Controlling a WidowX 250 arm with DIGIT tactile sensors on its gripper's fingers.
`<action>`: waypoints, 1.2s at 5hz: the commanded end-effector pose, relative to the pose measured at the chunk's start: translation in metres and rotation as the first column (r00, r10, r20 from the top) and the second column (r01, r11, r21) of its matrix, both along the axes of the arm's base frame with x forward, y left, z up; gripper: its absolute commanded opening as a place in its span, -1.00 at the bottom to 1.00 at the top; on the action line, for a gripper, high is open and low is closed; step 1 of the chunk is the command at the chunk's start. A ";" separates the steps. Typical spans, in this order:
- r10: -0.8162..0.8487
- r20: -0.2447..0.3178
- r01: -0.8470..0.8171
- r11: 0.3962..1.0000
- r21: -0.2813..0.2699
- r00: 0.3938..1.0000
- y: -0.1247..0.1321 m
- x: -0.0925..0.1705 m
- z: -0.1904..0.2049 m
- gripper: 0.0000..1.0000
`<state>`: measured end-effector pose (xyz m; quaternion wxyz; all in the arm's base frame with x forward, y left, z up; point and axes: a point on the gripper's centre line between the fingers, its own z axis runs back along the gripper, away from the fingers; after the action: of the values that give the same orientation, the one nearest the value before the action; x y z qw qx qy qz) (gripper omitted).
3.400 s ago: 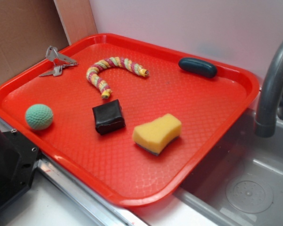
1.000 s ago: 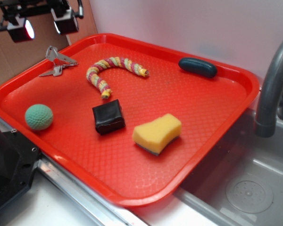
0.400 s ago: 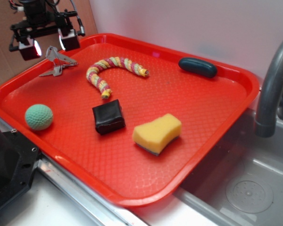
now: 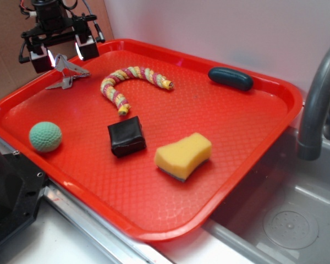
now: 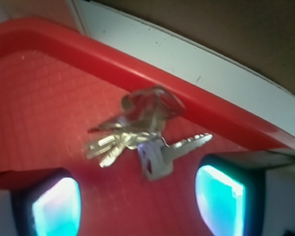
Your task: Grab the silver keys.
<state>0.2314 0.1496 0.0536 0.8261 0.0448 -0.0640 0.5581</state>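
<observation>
The black robot gripper (image 4: pixel 61 50) with its two pale-tipped fingers (image 4: pixel 87 49) has come lower and nearer to the tray than it was a moment ago, when it hung higher at the upper left; three seconds back it was out of the picture altogether. Its fingers stand spread apart, one to each side of the bunch of flat silver metal keys (image 4: pixel 67 72), and they hold nothing. The keys lie where they lay in every earlier picture, at about 10 o'clock on the red plastic tray (image 4: pixel 236 143), close under its far left rim. In the wrist view the keys (image 5: pixel 145 132) lie fanned out on the red tray floor just beside the raised rim (image 5: pixel 113 69), and the two finger pads (image 5: pixel 56 206) glow bluish at the bottom corners, with the keys between and above them; whether the pads touch the tray cannot be told. Nothing else on the tray has shifted: the green knitted ball (image 4: pixel 45 136) sits at 8 o'clock, the black square pad (image 4: pixel 126 136) near the middle, the yellow sponge (image 4: pixel 183 155) at about 5 o'clock, the curved striped yarn rope (image 4: pixel 133 82) at 11 o'clock and the dark teal oval piece (image 4: pixel 230 78) at 1 o'clock. A grey tap (image 4: pixel 319 104) rises at the right over the steel sink (image 4: pixel 286 220).
</observation>
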 end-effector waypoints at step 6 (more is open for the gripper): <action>0.041 -0.039 -0.039 0.998 0.059 0.998 0.027 0.021 -0.029 -1.00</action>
<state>0.2574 0.1724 0.0172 0.8162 0.0834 -0.0493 0.5696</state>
